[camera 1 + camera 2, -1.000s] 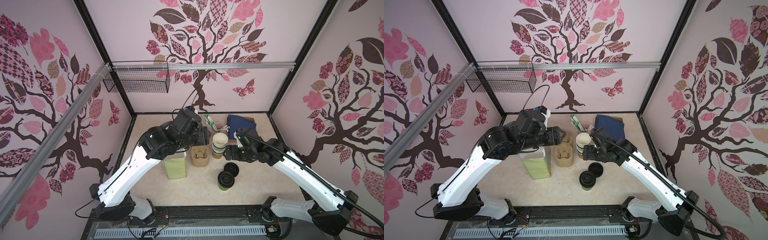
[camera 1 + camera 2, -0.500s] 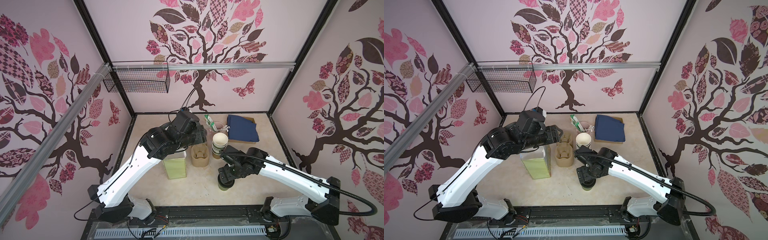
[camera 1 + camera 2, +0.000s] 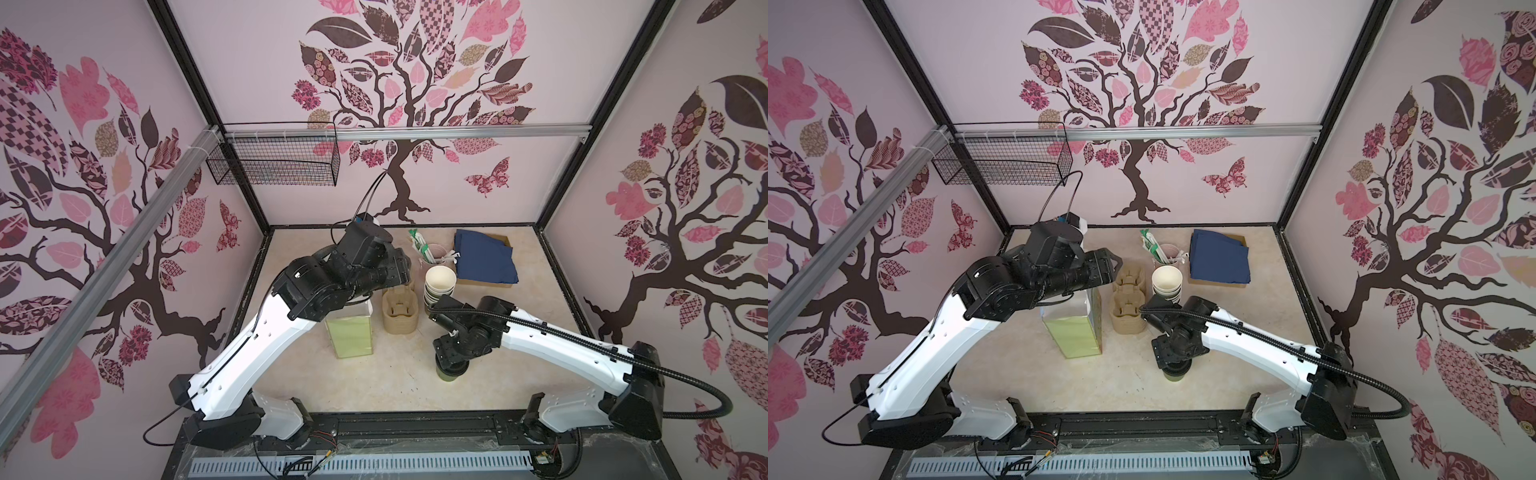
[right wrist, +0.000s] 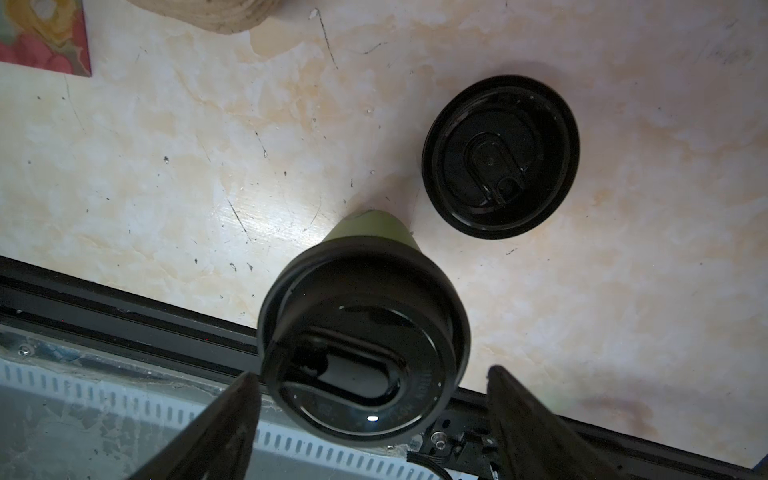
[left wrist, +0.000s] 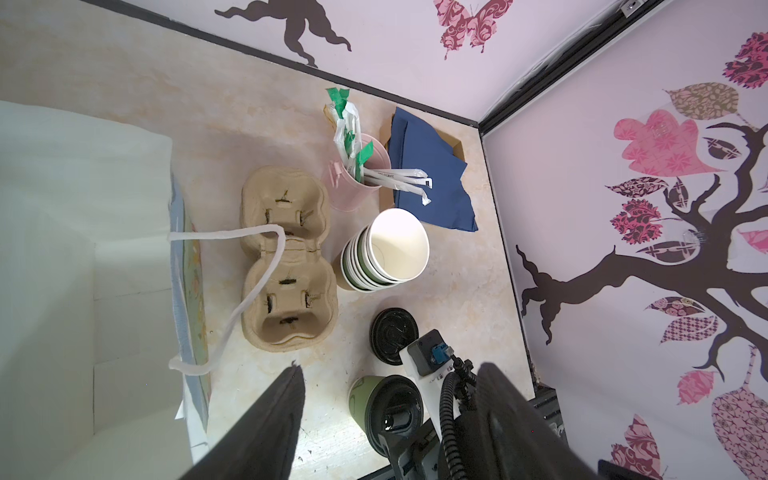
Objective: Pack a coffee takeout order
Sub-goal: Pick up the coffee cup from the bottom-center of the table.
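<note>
An olive-green paper cup (image 3: 449,376) (image 3: 1174,376) with a black lid (image 4: 361,353) stands near the table's front edge. My right gripper (image 4: 376,386) hangs open straight over it, one finger on each side of the lid. The tan two-cup carrier (image 3: 400,316) (image 5: 286,257) sits mid-table, both wells empty. Beside it stands the pale green bag (image 3: 351,332) (image 5: 83,249), open, its white handle draped over the carrier. My left gripper (image 5: 390,366) (image 3: 399,266) hovers open above the carrier's far end, holding nothing. The navy napkin (image 3: 484,257) (image 5: 432,187) lies at the back right.
A stack of lidless cups (image 3: 439,282) (image 5: 390,249) stands right of the carrier. One loose black lid (image 4: 500,156) (image 5: 392,332) lies close to the lidded cup. A pink cup of wrapped straws (image 5: 357,178) is at the back. A wire basket (image 3: 274,162) hangs on the back left rail.
My right arm swung from beside the cup stack toward the front and came down over the lidded cup. The left arm has barely moved.
</note>
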{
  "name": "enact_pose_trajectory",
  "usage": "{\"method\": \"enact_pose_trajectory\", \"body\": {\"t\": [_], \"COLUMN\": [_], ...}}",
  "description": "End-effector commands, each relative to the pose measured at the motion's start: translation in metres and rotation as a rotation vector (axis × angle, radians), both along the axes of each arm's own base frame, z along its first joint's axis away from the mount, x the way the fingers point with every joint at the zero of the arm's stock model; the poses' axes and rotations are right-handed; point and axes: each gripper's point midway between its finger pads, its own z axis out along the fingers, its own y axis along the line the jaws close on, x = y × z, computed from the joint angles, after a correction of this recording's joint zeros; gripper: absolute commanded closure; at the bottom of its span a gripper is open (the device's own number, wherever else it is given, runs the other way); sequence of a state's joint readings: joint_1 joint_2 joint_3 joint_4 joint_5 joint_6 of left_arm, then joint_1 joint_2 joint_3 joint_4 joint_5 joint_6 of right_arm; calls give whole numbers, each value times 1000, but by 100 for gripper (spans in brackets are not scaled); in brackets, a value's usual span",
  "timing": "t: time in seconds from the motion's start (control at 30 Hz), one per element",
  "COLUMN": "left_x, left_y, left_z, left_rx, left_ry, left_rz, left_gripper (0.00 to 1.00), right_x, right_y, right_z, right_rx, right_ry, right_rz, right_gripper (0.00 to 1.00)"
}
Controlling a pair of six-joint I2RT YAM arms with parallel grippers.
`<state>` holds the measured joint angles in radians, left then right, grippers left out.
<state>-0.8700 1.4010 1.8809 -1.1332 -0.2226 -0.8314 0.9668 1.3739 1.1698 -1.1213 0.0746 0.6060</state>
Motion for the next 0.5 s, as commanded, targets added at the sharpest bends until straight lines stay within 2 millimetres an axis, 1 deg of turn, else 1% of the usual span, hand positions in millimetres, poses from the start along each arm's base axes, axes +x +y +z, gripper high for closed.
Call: {"method": "enact_pose_trajectory", "body": {"t": [0.0,0.17,0.47], "left_x": [2,1,1], "left_y": [-2,-3,-2], "left_z": [2,1,3], "left_rx": [-11,-13,-15], "left_ry": [-14,-12,-21], "left_rz": [-12,-19,-22], "left_gripper": [31,31,32], "right_x": [-7,-11,-10], "right_y": [-5,-3,-10], "right_z": [-5,-10,-13], "right_rx": [-49,-77,-125], "right_ry": [35,45,43], "right_rz": [-46,-27,-41], "right_gripper": [14,14,17]}}
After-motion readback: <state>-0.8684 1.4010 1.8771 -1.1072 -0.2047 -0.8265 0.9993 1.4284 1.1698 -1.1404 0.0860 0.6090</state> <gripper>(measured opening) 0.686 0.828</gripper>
